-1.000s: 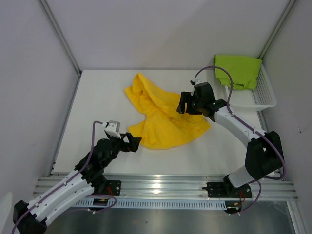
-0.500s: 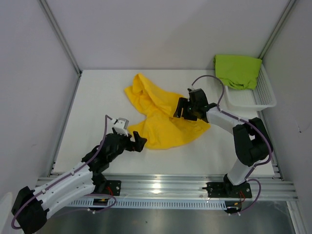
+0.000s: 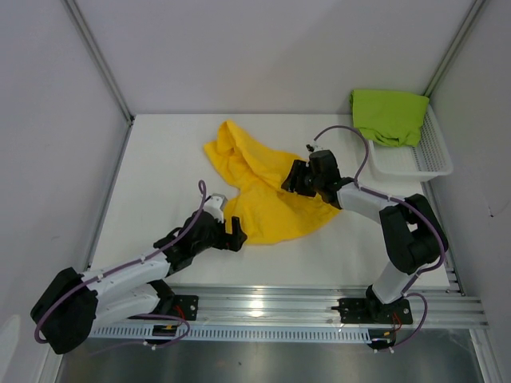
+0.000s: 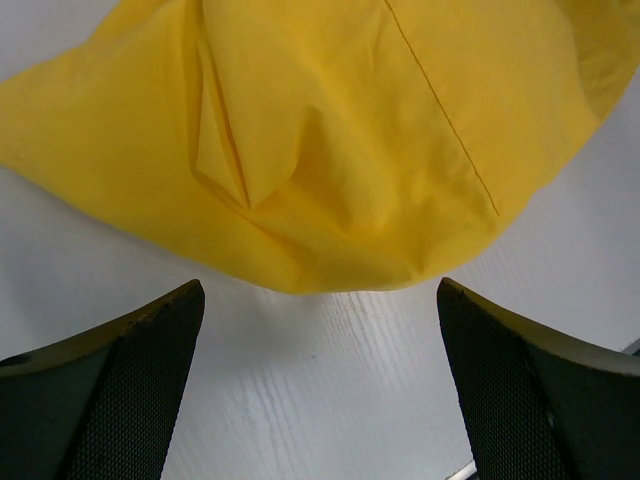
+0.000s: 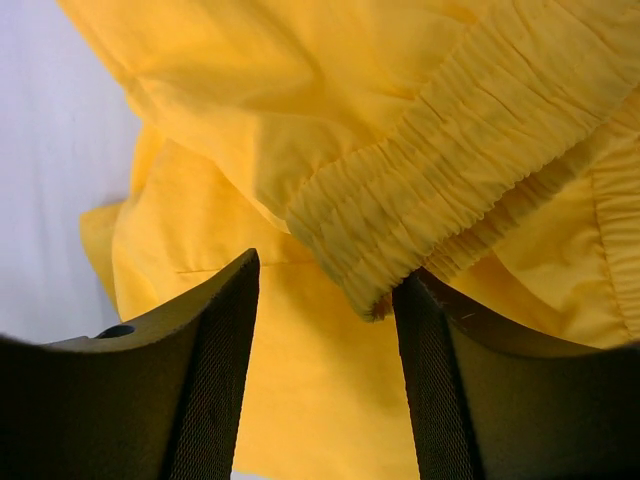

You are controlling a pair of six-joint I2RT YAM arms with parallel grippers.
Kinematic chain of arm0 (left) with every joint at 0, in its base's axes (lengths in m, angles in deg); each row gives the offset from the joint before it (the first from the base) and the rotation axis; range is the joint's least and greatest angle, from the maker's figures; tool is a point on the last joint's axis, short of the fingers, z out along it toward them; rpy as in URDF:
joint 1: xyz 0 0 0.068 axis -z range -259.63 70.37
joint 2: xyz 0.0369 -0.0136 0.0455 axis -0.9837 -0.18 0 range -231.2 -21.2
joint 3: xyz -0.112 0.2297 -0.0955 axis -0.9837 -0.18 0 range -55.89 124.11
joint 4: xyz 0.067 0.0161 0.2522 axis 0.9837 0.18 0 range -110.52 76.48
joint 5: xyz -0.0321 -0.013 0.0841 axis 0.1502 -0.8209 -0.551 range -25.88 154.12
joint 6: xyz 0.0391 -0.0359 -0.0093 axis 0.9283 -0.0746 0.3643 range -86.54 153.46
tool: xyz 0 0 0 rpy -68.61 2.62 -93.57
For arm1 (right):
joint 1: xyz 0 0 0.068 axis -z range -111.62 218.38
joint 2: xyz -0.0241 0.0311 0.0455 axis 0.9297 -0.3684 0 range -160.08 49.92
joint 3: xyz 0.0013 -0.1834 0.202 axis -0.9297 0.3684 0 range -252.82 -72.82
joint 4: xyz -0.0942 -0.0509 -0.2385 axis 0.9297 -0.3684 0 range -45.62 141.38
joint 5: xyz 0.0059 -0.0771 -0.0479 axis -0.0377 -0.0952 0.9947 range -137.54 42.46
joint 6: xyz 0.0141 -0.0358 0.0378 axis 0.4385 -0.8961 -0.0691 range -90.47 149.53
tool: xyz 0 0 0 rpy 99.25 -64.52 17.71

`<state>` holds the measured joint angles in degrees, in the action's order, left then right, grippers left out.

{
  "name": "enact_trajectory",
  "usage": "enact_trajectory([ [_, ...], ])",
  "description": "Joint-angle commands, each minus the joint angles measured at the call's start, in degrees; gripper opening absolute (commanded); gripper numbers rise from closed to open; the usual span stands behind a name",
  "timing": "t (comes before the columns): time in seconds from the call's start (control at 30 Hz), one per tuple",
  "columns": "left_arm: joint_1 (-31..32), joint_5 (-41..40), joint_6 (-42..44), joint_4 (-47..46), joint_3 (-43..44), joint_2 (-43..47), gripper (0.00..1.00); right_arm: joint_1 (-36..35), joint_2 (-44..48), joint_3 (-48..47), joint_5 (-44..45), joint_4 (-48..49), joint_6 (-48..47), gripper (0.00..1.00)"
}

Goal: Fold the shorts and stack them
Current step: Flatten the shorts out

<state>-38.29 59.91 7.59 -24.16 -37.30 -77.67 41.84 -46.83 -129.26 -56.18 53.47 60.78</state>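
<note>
Top view: the yellow shorts (image 3: 255,179) lie crumpled mid-tabletop (image 3: 160,175), with free surface at 9 o'clock. The lime green shorts (image 3: 389,116) sit in the basket (image 3: 435,159) at 2 o'clock.

Left wrist: the left jaws are spread wide and empty, with the yellow hem just ahead at 12 o'clock.

Right wrist: the right jaws, half-parted, straddle the gathered waistband (image 5: 450,170) and are not clamped.

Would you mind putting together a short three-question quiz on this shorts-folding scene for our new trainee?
1. True or false: the lime green shorts rest on the white basket.
2. Which part of the yellow shorts lies between the fingers of the right gripper? A) a drawstring B) the gathered elastic waistband C) a pocket
3. Fill in: the left gripper, at the yellow shorts' near edge, has its jaws ____ with nothing between them.
Key: 1 true; 2 B; 3 open.
</note>
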Motion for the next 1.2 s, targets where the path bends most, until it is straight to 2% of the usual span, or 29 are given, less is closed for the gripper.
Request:
enact_trajectory([
  [0.0, 0.3, -0.1, 1.1, -2.4, 2.6, -0.7, 0.99, -0.9, 0.9, -0.6, 1.5, 4.9, -1.1, 0.57],
  [0.13, 0.4, -2.6, 0.9, -1.4, 3.7, -3.3, 0.99, -1.2, 0.5, -0.9, 1.7, 5.1, -1.9, 0.54],
  [0.17, 0.4, -3.3, 0.7, -0.7, 4.3, -4.4, 0.99, -1.2, 0.3, -1.0, 0.8, 5.8, -1.9, 0.42],
  [0.23, 0.4, -3.7, 0.8, 0.5, 5.7, -8.1, 0.99, -1.2, 0.0, -1.1, -0.2, 7.0, -1.7, 0.29],
  [0.27, 0.4, -3.8, 0.6, 0.6, 6.2, -9.1, 0.99, -1.1, -0.2, -1.4, -0.8, 7.1, -1.5, 0.19],
  [0.33, 0.5, -4.1, 0.6, 1.3, 6.9, -11.7, 0.99, -0.6, -0.1, -3.0, -1.6, 6.3, -0.7, 0.07],
  [0.47, 0.5, -4.8, 0.0, 2.4, 8.9, -16.0, 0.99, 1.5, 0.6, -9.9, -1.5, 2.5, -0.7, 0.05],
  [0.57, 0.7, -5.4, -0.1, 3.2, 10.8, -19.6, 0.98, 5.3, -2.0, -20.3, -3.3, -0.5, -0.8, 0.03],
  [0.63, 0.8, -5.3, -0.1, 4.5, 11.3, -21.0, 0.98, 8.7, -6.3, -27.4, -3.5, 2.1, -0.2, 0.01],
  [0.67, 0.8, -5.3, -0.1, 4.9, 11.5, -21.2, 0.98, 10.0, -8.6, -30.0, -3.7, 3.6, 0.1, 0.03],
  [0.7, 0.8, -5.4, 0.0, 5.0, 11.6, -21.5, 0.98, 11.3, -11.3, -32.8, -4.1, 5.5, 0.7, 0.13],
  [0.73, 0.9, -5.2, 0.0, 5.0, 11.5, -21.6, 0.98, 13.7, -17.2, -39.8, -5.2, 4.8, 2.9, 0.64],
  [0.8, 1.0, -5.2, 0.0, 5.0, 11.5, -21.3, 0.98, 15.8, -22.7, -47.9, -9.9, -1.5, 5.8, 0.9],
  [0.83, 1.0, -4.9, 0.1, 4.9, 11.2, -21.2, 0.98, 16.5, -25.2, -53.1, -10.5, -4.4, 6.1, 0.92],
  [0.9, 1.2, -4.7, 0.3, 4.4, 10.8, -20.2, 0.98, 16.1, -23.8, -52.9, -6.9, -7.1, 3.5, 0.95],
  [0.93, 1.2, -4.7, 0.3, 4.3, 10.5, -19.7, 0.98, 15.8, -22.2, -51.6, -5.4, -7.3, 2.2, 1.0],
  [1.03, 1.2, -4.8, 0.4, 4.0, 9.5, -16.9, 0.98, 15.4, -15.6, -45.0, -3.2, -9.8, -0.9, 0.99],
  [1.17, 1.3, -4.8, 0.4, 3.9, 8.0, -12.8, 0.98, 15.6, -5.1, -31.9, -0.2, -14.4, -0.6, 0.97],
])
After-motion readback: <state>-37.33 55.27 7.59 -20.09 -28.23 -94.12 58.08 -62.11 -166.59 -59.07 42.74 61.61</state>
